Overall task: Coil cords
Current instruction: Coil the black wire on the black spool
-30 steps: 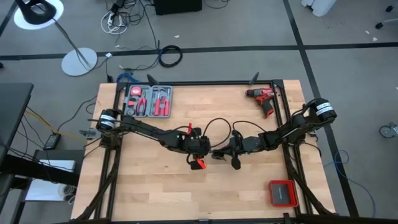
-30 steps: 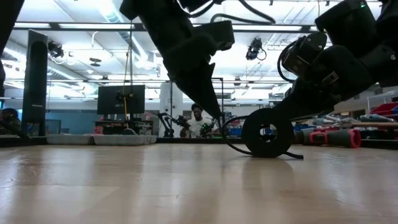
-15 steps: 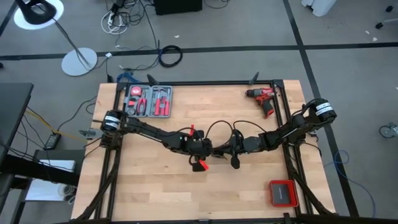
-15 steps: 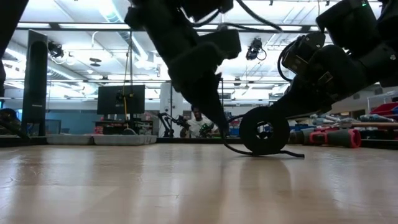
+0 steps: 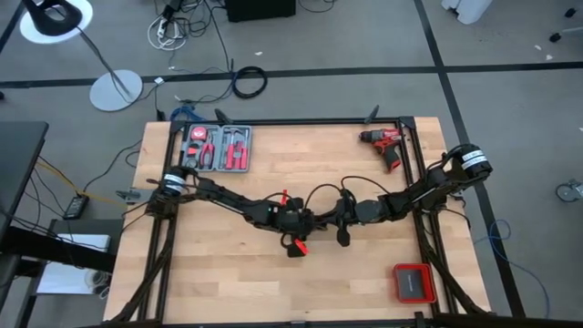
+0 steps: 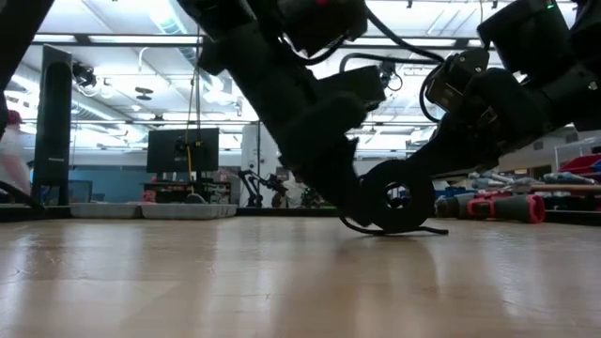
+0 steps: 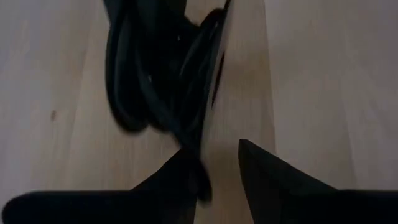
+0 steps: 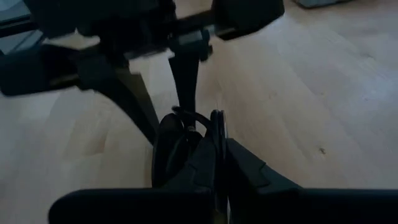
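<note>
Cord (image 8: 180, 146) coiled, pinched in the clenched right gripper (image 8: 217, 134); left gripper (image 7: 214, 168) spread, fingers straddling its edge.

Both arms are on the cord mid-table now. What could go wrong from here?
1. The right gripper is shut on the cord coil, which stands on edge on the table; if the left gripper, open right beside it, nudges it, the loops may spring apart.
2. The two grippers sit very close and could collide.
3. A loose tail trails on the wood and could snag.
</note>
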Tool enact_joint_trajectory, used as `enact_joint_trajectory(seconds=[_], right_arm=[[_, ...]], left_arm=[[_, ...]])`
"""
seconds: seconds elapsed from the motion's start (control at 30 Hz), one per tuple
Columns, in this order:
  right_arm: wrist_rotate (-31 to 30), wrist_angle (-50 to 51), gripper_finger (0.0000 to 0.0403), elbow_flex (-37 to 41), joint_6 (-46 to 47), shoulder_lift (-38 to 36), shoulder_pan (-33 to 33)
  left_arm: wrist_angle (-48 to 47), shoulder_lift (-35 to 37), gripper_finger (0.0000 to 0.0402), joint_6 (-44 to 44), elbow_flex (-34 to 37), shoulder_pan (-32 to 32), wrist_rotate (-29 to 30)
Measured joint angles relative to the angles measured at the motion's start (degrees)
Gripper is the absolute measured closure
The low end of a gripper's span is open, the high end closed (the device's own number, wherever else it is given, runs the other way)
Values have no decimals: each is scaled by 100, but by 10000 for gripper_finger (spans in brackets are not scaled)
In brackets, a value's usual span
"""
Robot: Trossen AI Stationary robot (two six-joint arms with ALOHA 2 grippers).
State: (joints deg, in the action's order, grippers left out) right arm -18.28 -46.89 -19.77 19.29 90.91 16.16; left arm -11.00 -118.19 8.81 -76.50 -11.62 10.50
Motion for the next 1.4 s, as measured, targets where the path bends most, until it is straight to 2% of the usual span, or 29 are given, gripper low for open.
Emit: enact_joint_trajectory(seconds=[0.13,0.43,0.8,1.2,1.4], right_arm=[[11,-13,389,4,2,-8,0],[59,4,389,4,-35,-9,0],[190,-72,389,7,-144,-24,-16],[245,-121,390,7,-98,-24,-68],[138,-146,390,7,-188,-24,-125]], left_arm=[[-76,-36,287,-90,-13,-2,-15],[-957,127,287,-117,-23,29,31],[-975,670,280,-371,-10,37,72],[-1673,767,269,-54,-10,-13,87],[-1436,778,269,34,138,-132,231]])
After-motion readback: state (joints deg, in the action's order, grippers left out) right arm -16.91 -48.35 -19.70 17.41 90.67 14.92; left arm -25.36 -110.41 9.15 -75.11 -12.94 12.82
